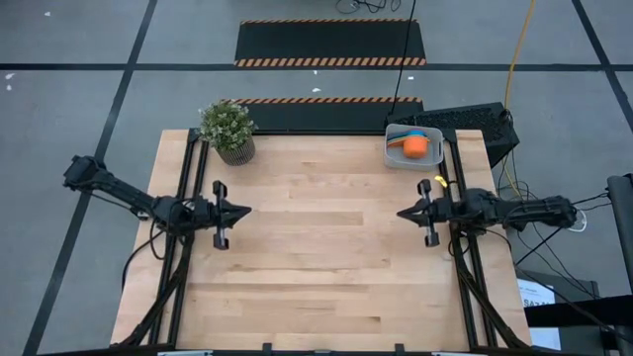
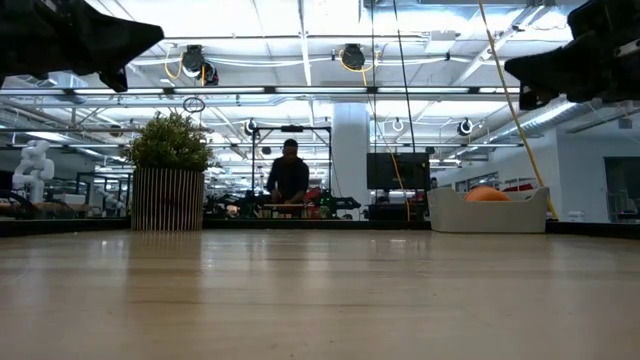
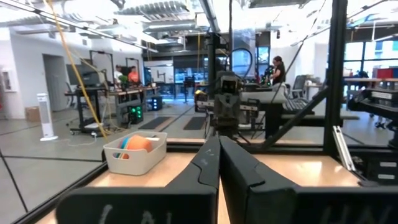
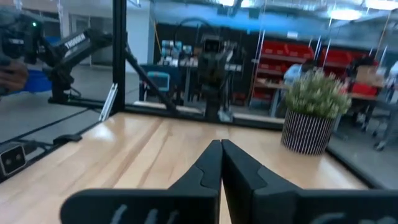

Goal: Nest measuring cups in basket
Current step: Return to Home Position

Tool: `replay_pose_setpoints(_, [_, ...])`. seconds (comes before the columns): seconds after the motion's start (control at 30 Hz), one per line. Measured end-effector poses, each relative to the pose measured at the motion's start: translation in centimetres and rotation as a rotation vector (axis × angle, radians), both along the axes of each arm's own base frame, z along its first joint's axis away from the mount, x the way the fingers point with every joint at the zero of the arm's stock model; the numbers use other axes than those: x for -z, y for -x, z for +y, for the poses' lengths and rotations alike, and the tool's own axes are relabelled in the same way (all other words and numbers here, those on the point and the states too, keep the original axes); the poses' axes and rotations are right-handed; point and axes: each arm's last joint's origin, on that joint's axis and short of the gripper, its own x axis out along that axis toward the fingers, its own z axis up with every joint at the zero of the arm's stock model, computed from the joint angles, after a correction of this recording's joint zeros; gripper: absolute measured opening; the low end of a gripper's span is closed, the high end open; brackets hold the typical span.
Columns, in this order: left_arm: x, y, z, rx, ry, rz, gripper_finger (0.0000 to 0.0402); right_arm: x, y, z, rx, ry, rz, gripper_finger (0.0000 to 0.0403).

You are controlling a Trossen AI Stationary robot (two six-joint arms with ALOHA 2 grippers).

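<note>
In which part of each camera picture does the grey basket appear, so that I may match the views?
High view: basket at the far right corner of the table, upper right of centre.
Low view: right side.
Left wrist view: lower left.
Right wrist view: not in it.
Shared landmark: potted plant, seen in the high, low and right wrist views.
</note>
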Motion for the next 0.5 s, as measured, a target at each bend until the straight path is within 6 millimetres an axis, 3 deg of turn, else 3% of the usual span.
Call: replay_pose_setpoints(0.5, [0.31,0.27,-0.80,0.011,0.000,0.036,0.0004,-0.23,0.46,-0.02,0.002,0.051,-0.035,0.0000])
